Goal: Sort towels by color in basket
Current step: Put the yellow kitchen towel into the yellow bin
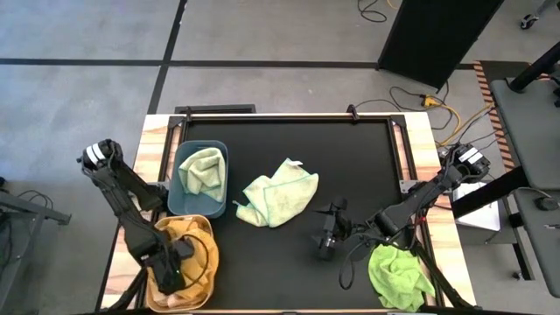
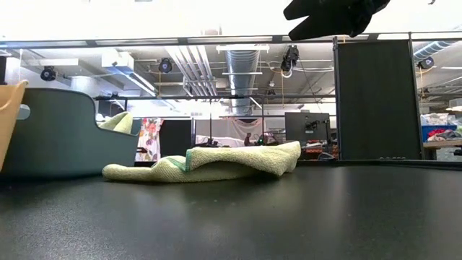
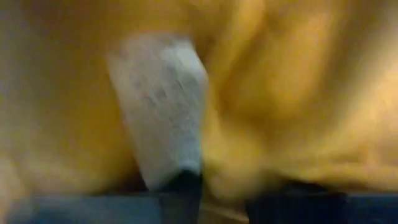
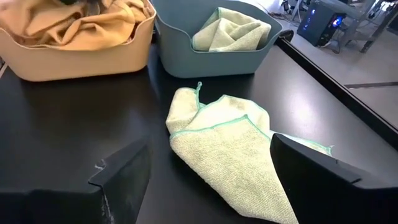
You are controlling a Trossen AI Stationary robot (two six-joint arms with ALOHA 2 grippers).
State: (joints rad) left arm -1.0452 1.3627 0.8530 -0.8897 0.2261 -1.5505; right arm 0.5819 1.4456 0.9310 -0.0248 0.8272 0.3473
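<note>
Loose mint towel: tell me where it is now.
In the high view the mint towel lies crumpled mid-table on the black mat, just right of the teal basket and ahead of the open right gripper.

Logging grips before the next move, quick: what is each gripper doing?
Left gripper: down in the tan basket against the orange towels; grip cannot be told.
Right gripper: open, empty.
</note>
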